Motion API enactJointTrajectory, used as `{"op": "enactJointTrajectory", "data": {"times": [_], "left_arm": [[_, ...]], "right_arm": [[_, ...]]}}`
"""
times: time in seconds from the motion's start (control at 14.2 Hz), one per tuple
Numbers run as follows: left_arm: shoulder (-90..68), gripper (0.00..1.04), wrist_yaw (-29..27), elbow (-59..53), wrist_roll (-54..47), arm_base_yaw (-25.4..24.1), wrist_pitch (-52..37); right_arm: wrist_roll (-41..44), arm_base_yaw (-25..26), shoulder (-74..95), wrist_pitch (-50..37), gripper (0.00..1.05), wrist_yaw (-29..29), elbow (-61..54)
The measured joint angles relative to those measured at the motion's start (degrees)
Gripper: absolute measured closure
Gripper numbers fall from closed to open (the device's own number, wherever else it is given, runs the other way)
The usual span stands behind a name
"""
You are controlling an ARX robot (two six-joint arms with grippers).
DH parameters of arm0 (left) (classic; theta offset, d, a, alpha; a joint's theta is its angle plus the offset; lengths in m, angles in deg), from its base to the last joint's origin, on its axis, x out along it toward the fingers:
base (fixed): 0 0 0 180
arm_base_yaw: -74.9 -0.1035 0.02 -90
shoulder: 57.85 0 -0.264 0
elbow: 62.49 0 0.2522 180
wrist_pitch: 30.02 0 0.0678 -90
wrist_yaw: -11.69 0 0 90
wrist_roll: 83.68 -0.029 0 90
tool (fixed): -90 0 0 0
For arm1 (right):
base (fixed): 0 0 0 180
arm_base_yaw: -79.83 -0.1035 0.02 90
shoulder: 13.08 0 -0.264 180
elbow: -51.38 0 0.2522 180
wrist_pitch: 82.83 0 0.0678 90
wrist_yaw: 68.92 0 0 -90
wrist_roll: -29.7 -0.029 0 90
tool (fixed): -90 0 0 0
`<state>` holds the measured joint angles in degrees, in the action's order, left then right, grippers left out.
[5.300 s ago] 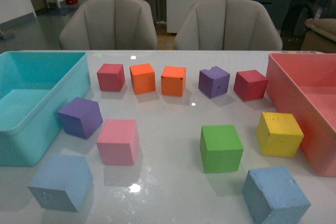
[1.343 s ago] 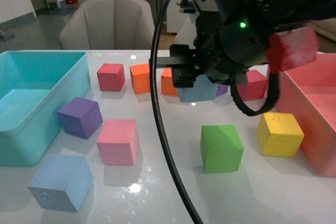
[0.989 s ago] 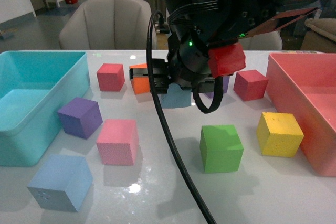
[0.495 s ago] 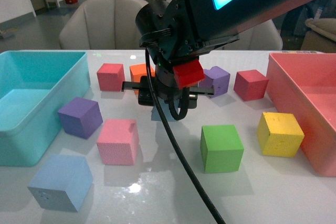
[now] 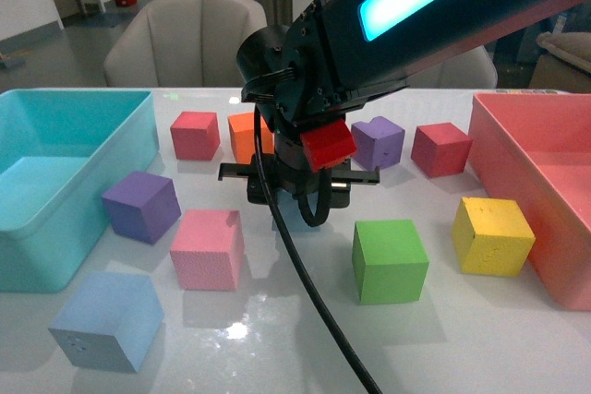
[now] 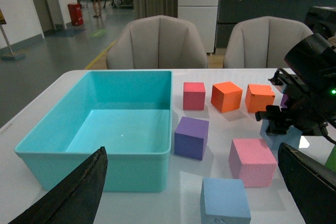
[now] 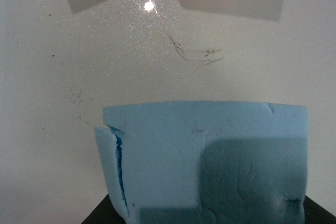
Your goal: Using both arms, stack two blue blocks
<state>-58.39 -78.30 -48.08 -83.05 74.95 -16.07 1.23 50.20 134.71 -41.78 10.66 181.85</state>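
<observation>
Far left: turquoise bin (image 5: 55, 182), its wall along the table's left side. Left gripper (image 6: 191, 153) is spread wide, with nothing between its fingers. The paler blue block (image 5: 106, 320) sits near the table's front edge, just off the bin's corner, top face uncovered. The pink cube (image 5: 207, 248) stands close behind it. Centre: the right gripper (image 5: 297, 193) is clamped on the steel-blue block (image 6: 270, 136), low over the table (image 5: 305, 339); whether they touch, I cannot tell. A bare strip runs between the pink cube and the green cube (image 5: 389, 260).
</observation>
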Motion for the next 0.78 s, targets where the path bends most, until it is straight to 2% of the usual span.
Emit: {"op": "enactJointTrajectory", "data": {"times": [0.14,0.21,0.28,0.35,0.57,0.78], "left_arm": [[0.0,0.07,-0.02,0.0,0.0,0.0,0.0],[0.0,0.07,-0.02,0.0,0.0,0.0,0.0],[0.0,0.07,0.0,0.0,0.0,0.0,0.0],[0.0,0.07,0.0,0.0,0.0,0.0,0.0],[0.0,0.07,0.0,0.0,0.0,0.0,0.0],[0.0,0.07,0.0,0.0,0.0,0.0,0.0]], "right_arm": [[-0.04,0.0,0.0,-0.2,0.61,0.0,0.0],[-0.07,0.0,0.24,-0.02,0.41,0.02,0.11],[-0.04,0.07,0.26,-0.7,0.15,0.2,0.11],[-0.02,0.09,-0.2,-2.45,0.08,0.7,-0.48],[-0.02,0.37,-7.19,-5.79,0.06,1.11,-5.92],[0.02,0.83,-18.99,-15.13,0.06,1.77,-16.72]]}}
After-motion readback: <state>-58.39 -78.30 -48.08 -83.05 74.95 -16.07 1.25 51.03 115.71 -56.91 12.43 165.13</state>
